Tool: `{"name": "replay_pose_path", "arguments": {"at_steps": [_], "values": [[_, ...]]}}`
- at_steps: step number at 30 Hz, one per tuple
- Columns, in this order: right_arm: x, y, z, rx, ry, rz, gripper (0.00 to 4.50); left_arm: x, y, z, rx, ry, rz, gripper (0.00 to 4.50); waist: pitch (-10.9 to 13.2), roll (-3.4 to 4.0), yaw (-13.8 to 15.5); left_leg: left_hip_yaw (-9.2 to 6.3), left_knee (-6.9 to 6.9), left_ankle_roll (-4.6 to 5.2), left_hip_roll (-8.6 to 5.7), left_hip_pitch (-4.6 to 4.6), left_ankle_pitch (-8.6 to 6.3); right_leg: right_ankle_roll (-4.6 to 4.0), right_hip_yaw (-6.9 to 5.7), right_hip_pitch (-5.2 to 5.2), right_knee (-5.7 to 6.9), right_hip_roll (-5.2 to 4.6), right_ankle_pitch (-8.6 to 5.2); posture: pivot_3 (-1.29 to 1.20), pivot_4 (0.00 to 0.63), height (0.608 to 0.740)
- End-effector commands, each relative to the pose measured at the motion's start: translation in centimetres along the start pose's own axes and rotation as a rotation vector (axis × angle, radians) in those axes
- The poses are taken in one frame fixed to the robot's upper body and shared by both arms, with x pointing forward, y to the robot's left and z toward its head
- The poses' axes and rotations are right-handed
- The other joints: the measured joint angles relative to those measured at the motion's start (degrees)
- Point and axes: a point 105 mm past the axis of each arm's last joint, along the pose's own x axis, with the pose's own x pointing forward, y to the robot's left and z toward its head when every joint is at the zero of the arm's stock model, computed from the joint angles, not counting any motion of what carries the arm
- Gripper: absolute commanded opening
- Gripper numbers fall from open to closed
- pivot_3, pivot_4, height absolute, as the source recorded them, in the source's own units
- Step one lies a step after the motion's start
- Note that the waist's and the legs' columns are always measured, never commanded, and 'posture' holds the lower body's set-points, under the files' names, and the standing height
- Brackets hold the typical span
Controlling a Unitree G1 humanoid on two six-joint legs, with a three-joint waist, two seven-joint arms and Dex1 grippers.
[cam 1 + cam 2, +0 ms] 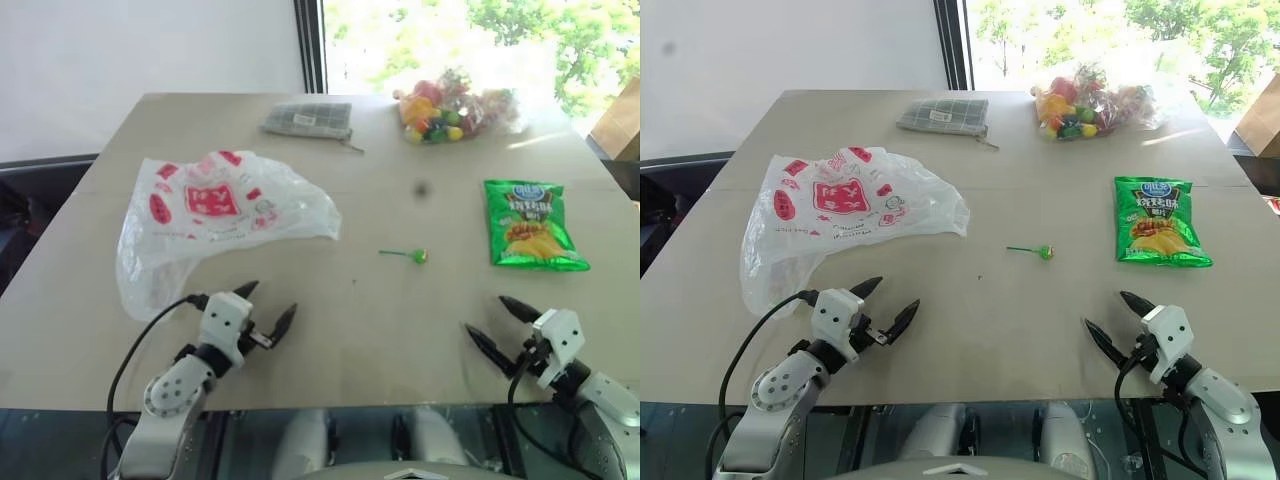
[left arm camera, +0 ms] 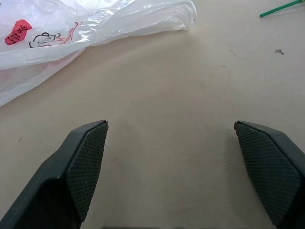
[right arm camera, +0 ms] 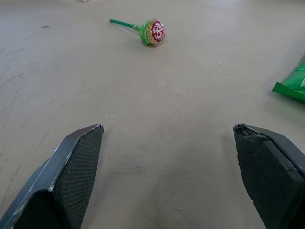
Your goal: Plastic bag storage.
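Here the left gripper [image 1: 266, 305] and right gripper [image 1: 492, 324] both hang released and empty at the near edge of the beige table [image 1: 400, 320]. The large translucent white plastic bag with red print [image 1: 215, 215] lies crumpled just beyond the left gripper, untouched. Storage looks unstarted; the next move likely calls for reaching forward to pinch the bag's nearest fold.
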Motion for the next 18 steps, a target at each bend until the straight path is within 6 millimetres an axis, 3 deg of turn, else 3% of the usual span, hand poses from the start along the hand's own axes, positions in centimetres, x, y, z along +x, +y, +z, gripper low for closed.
{"name": "replay_pose_path", "arguments": {"at_steps": [1, 18], "values": [[-0.16, -0.04, 0.66, -0.004, -0.036, 0.012, 4.44, -0.42, -0.01, 1.05, 0.001, -0.040, 0.018, 4.50, 0.0, 0.00, 0.0, 0.00, 0.00, 0.00, 0.00, 0.00, 0.00, 0.00, 0.00, 0.00, 0.00, 0.00, 0.00, 0.00, 0.150, 0.740], [-0.02, 0.10, 0.96, 0.010, -0.054, 0.033, 4.44, -0.43, -0.68, 1.29, 0.008, -0.033, 0.039, 4.50, 0.2, 0.03, 0.0, 0.00, 0.00, 0.00, -0.01, -0.03, 0.00, -0.01, -0.02, -0.02, -0.02, -0.05, 0.00, 0.00, 0.150, 0.740]]}}
